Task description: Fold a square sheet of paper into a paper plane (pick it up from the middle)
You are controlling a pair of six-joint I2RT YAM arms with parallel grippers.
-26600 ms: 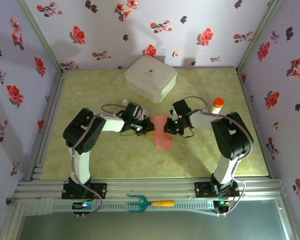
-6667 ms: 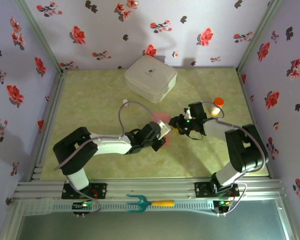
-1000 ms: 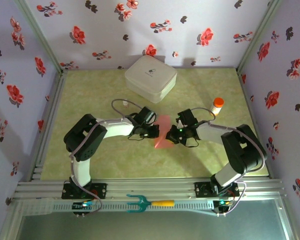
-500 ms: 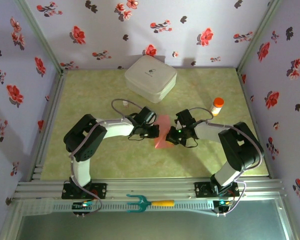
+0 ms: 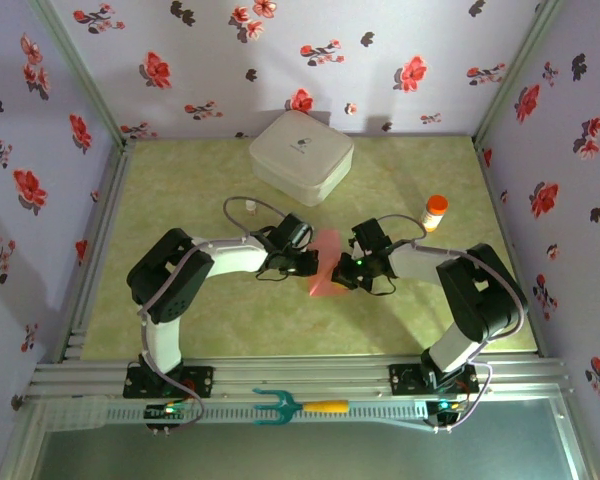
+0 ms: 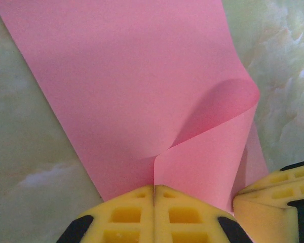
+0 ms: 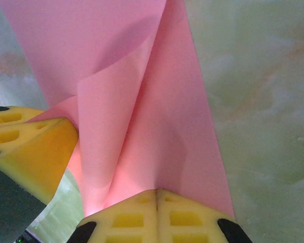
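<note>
The square sheet of paper (image 5: 327, 264) is pink, folded lengthwise, and held just above the green table between both grippers. My left gripper (image 5: 308, 262) is shut on its left edge. In the left wrist view the yellow pads (image 6: 126, 212) meet on the paper (image 6: 126, 76), and a flap curls up to the right. My right gripper (image 5: 343, 271) is shut on the opposite edge. In the right wrist view its pads (image 7: 187, 217) pinch the sheet (image 7: 162, 116), with the left gripper's yellow finger (image 7: 33, 149) close at the left.
A white rounded box (image 5: 301, 157) sits at the back of the table. An orange-capped bottle (image 5: 435, 211) stands behind the right arm. A teal fork-like tool (image 5: 280, 405) lies on the front rail. Flowered walls close in three sides.
Over the last second the right arm's elbow has shifted slightly left. Both grippers and the paper stay where they were.
</note>
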